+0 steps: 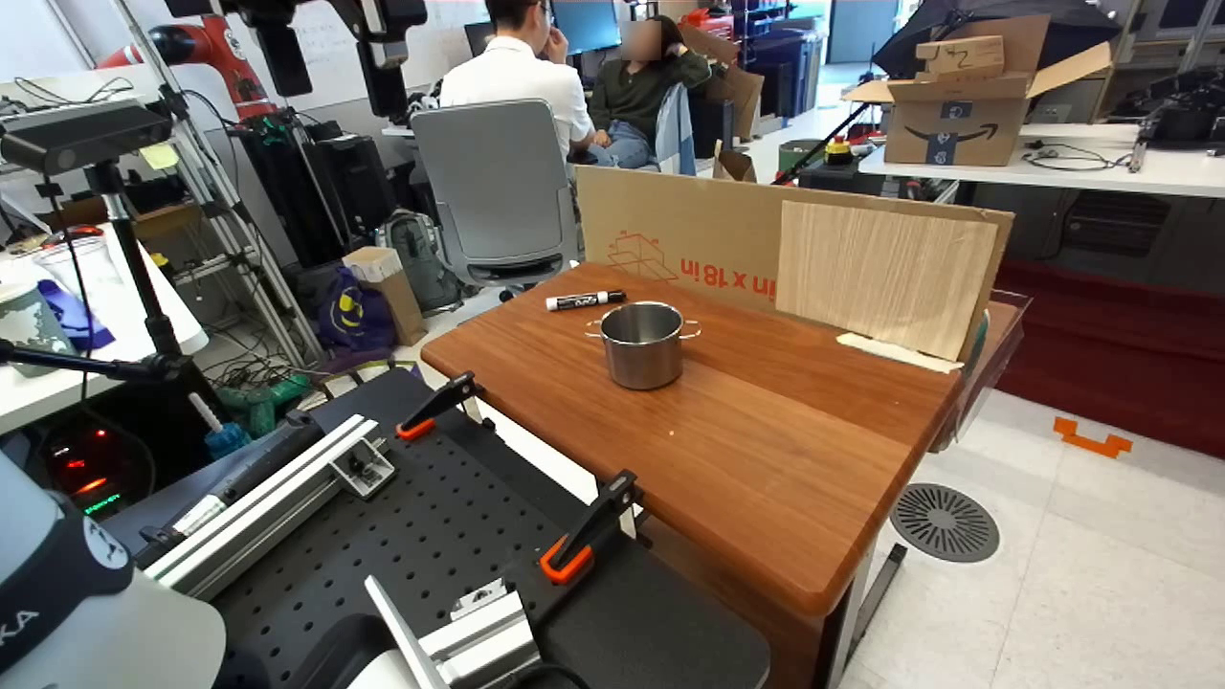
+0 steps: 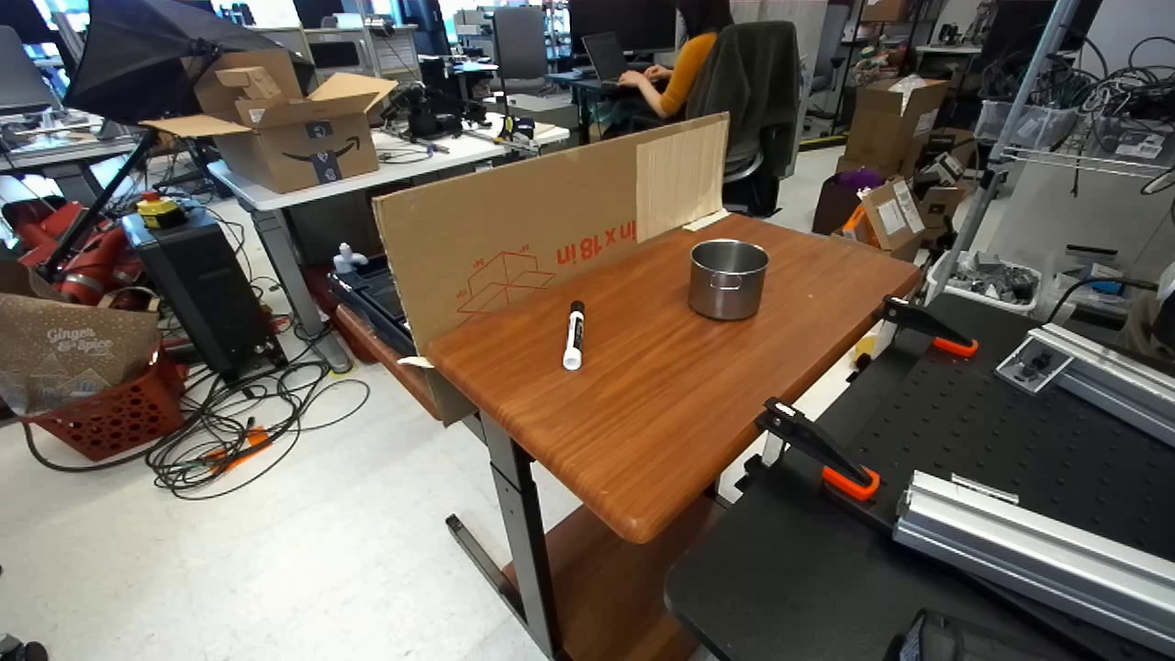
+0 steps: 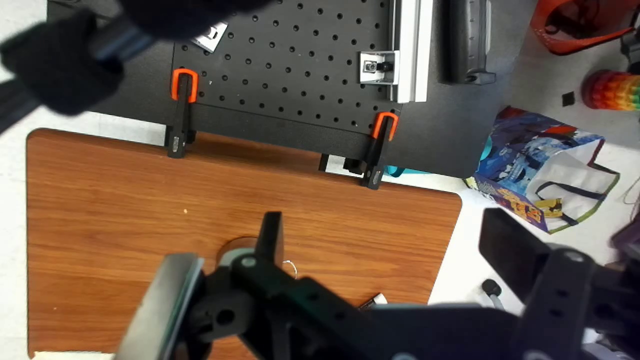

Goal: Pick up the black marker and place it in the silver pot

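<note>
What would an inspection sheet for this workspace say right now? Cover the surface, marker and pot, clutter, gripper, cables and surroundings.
Surface: brown wood-grain table, small pale speck on it; cardboard panel standing along one long edge.
Marker: lying flat on the table.
Pot: upright, lidless, on the table, apart from the marker.
Clutter: two orange-and-black clamps at the edge of the black bench; in the wrist view their ends overlap the table.
Gripper: open, raised, holding nothing; in the wrist view it partly hides marker and pot.
Cables: black tangle on the floor in an exterior view.
Surroundings: people seated beyond the cardboard panel in both exterior views; open cardboard box on a white desk.
</note>
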`<control>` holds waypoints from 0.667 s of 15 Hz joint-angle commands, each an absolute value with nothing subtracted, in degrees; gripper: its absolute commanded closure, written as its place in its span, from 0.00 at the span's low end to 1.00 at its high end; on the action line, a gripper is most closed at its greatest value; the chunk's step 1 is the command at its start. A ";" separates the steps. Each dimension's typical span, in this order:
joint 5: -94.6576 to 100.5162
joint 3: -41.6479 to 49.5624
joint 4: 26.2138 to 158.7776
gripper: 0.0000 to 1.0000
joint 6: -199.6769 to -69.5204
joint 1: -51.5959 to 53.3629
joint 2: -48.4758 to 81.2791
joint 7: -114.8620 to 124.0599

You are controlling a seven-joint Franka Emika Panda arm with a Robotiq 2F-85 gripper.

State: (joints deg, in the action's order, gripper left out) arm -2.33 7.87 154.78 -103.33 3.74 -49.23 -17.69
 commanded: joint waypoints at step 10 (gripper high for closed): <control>-20.07 7.26 152.34 0.00 -113.63 4.53 -38.51 -7.89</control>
State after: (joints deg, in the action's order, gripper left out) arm -13.48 7.81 154.63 -109.06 3.84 -44.85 -12.05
